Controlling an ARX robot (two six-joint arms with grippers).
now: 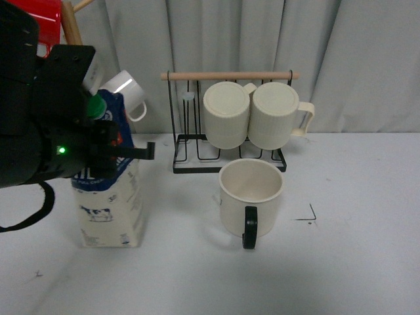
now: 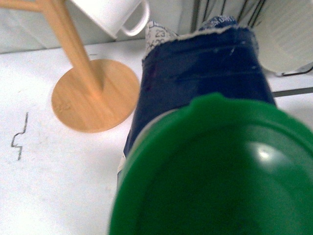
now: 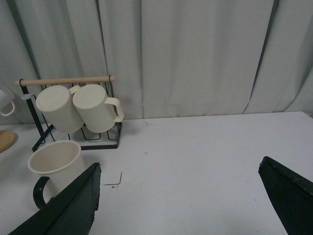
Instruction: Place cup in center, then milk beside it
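The cup (image 1: 251, 197), cream with a black handle facing me, stands upright on the white table in front of the rack. It also shows in the right wrist view (image 3: 55, 164). The milk (image 1: 110, 209), a carton with blue top, green cap and cow drawing, stands upright to the cup's left. My left gripper (image 1: 108, 149) is shut on the carton's upper part. In the left wrist view the green cap (image 2: 220, 176) and blue top (image 2: 205, 68) fill the picture. My right gripper (image 3: 181, 196) is open and empty, to the right of the cup.
A black wire rack (image 1: 226, 141) with a wooden bar holds two ribbed cream mugs (image 1: 226, 115) behind the cup. A wooden mug tree (image 2: 93, 95) with a small white mug (image 1: 126, 92) stands at the back left. Grey curtain behind the table.
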